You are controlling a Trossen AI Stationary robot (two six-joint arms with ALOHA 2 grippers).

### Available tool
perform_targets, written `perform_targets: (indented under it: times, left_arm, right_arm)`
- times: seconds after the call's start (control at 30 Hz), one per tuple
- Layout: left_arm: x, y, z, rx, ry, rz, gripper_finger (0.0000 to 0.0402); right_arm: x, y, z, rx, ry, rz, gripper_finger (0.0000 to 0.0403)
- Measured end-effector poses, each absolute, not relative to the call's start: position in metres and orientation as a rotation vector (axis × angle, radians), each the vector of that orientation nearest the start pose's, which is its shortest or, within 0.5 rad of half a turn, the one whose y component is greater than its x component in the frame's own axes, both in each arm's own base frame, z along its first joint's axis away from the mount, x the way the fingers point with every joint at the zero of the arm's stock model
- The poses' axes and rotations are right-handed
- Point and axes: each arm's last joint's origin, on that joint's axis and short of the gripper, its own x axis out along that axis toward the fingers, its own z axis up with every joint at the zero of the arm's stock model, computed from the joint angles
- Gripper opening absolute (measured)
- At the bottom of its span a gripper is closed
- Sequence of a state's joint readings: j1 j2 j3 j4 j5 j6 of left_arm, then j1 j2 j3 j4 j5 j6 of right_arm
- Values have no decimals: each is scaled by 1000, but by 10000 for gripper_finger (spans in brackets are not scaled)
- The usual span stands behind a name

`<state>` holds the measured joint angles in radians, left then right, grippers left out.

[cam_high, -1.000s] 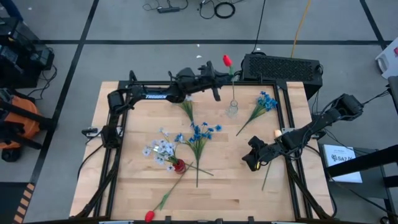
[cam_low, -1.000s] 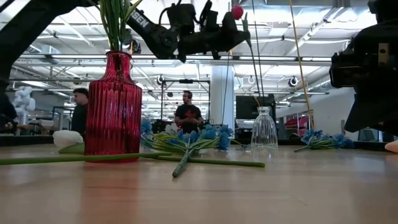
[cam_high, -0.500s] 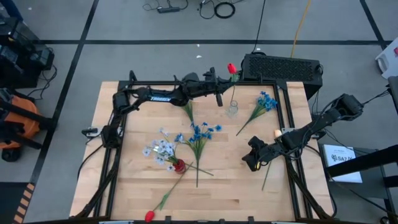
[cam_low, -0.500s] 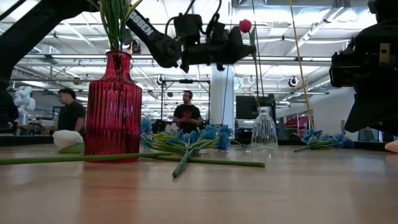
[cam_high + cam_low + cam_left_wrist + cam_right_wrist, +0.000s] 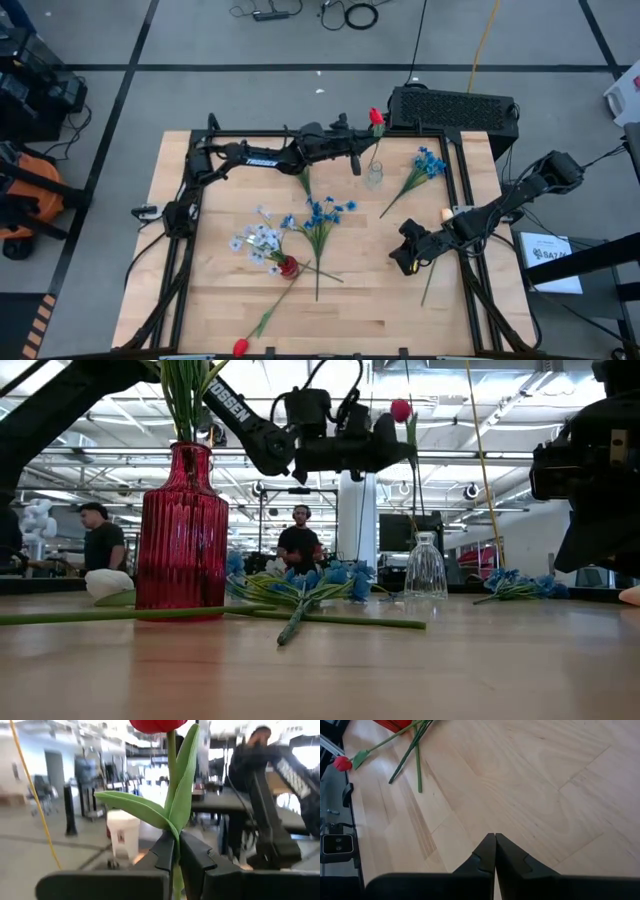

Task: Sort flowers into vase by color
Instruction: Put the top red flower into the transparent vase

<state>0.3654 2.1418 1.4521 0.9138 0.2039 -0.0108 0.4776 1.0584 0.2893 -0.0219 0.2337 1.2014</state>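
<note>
Flowers lie scattered on the desk (image 5: 400, 300): blue clusters (image 5: 322, 212) mid-desk; pale ones (image 5: 256, 240) stand in the red vase (image 5: 182, 530). The left gripper (image 5: 362, 150), raised over the small clear vase (image 5: 374, 176), is clamped on a red tulip (image 5: 376, 117). The right gripper (image 5: 402, 262) rests pressed together, empty, over bare wood.

Grey floor (image 5: 200, 40), bright open workshop behind.

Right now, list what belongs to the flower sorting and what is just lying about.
Job:
red tulip in the left pincer
clear vase
red vase
blue flowers
pale flowers

Lying about:
black box
floor cables
</note>
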Motion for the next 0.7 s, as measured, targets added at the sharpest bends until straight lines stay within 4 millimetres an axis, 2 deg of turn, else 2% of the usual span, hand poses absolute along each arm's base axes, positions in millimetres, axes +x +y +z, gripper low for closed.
perform_targets:
  times: [0.2, 0.43, 0.53, 0.7]
  left_arm:
    - [449, 165, 271, 79, -335, 158, 5]
    - [445, 161, 302, 59, -275, 153, 3]
    - [445, 156, 308, 49, -244, 137, 2]
    - [448, 147, 306, 42, -219, 100, 1]
  right_arm:
    - [159, 75, 138, 854, 767, -233, 0]
    - [159, 75, 138, 851, 768, -232, 0]
    - [159, 75, 138, 849, 769, -233, 0]
    - [159, 75, 138, 843, 768, -234, 0]
